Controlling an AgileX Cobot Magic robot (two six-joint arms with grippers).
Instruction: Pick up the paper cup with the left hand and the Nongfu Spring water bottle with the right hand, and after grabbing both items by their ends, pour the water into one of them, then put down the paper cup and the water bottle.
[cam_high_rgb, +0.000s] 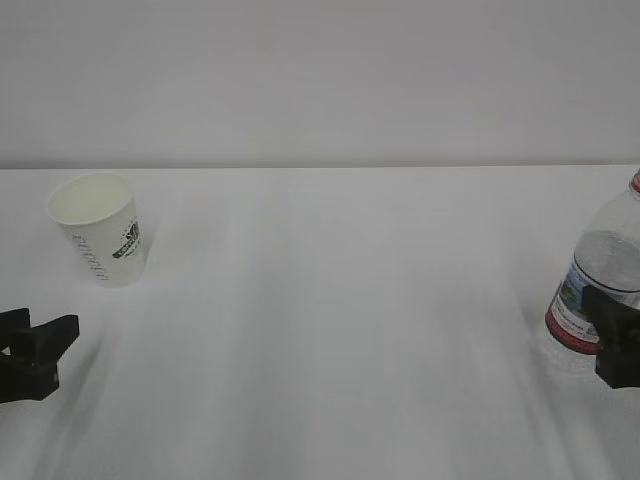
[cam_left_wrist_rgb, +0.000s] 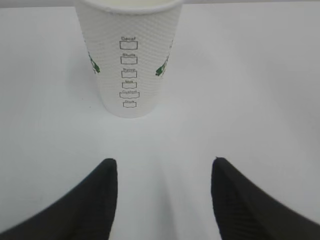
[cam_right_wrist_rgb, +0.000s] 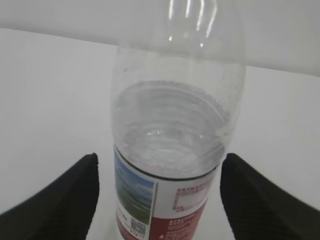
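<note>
While both sets of fingers (cam_left_wrist_rgb: 97, 200) stand wide and empty, the light, crushable paper cup (cam_left_wrist_rgb: 131, 55) wants a gentle low grip, the slick, part-full Nongfu Spring water bottle (cam_right_wrist_rgb: 172, 150) a firm one.

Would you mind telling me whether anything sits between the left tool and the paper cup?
Nothing visible does. The left tool is open and faces the paper cup, which stands upright ahead, a little left of the gap's middle; only bare white table lies between them.
</note>
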